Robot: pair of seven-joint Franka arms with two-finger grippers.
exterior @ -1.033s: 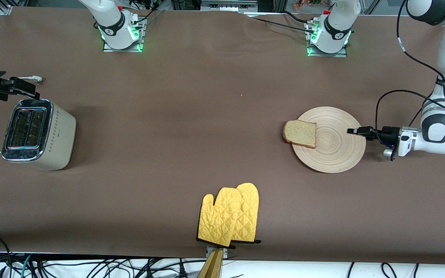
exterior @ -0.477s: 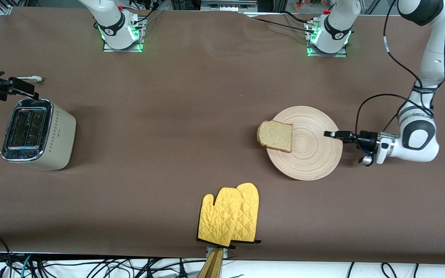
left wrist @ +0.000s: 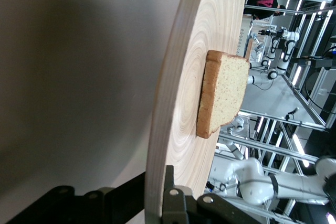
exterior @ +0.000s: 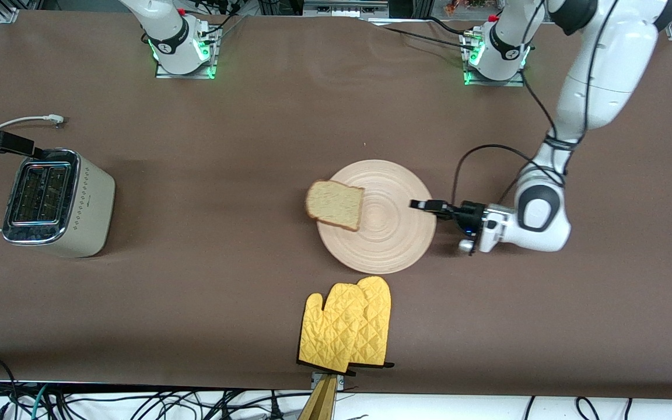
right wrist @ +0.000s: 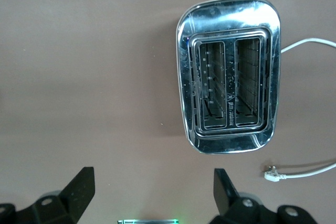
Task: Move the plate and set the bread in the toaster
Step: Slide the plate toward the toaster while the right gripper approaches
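The right pincer is being held wide open and empty, over the table beside the toaster. The plate, with the bread on it, is being carried from the left arm's end to mid-table, above the mitts. Its rim is being clamped by the left pincer, so the bread is being brought within the right arm's reach.
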